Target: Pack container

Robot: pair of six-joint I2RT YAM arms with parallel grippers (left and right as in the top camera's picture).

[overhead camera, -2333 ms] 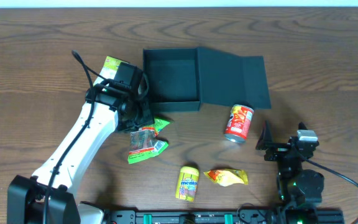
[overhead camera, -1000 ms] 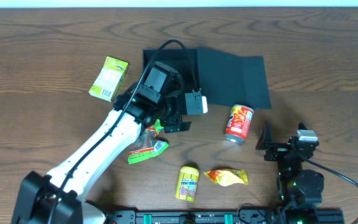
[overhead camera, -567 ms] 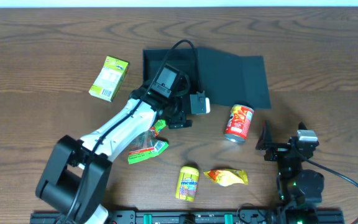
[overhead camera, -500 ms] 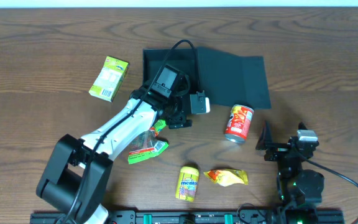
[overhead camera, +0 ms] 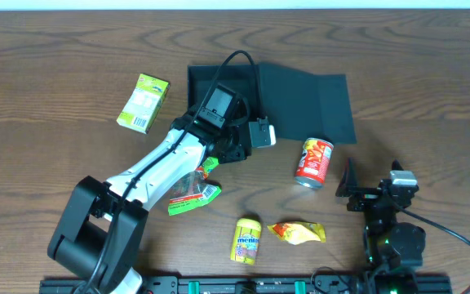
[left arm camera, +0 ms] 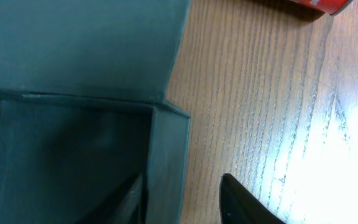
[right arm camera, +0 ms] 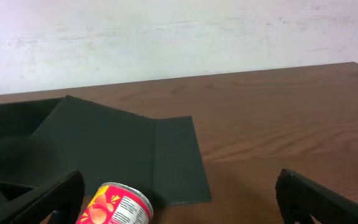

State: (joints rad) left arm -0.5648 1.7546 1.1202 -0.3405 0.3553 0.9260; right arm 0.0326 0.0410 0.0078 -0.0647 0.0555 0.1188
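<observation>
Snacks lay scattered across the wooden table point(overhead camera: 47, 49), none of them held by either arm. Toward the far middle of it sat the container point(overhead camera: 204, 83), a dark teal-green square box, with its lid flap point(overhead camera: 308, 102) folded out flat on the wood at its right side.

The left arm point(overhead camera: 149, 167) reached in from the near left edge and over the box's near wall, close to the right-hand corner. In the wrist view the left gripper point(left arm camera: 182, 186) straddled that wall. One finger point(left arm camera: 135, 198) was inside the box against the cardboard. The other was outside over bare wood, with a strip of table showing between it and the wall. Its jaws stood apart on either side of the wall and were not clamped on it.

The right gripper point(right arm camera: 179, 183) was held well up near the table's near right corner, its jaws spread wide with nothing between them. It faced the flap and a red can point(overhead camera: 313, 160) that lay on its side just in front of the flap's near edge.

A yellow-green carton point(overhead camera: 143, 103) lay left of the box, apart from it. Green wrappers point(overhead camera: 192, 189) lay beside the left arm, on the near side of the box. A yellow tube point(overhead camera: 247, 240) and a yellow packet point(overhead camera: 298, 233) lay side by side close to the near edge, well apart from the box
</observation>
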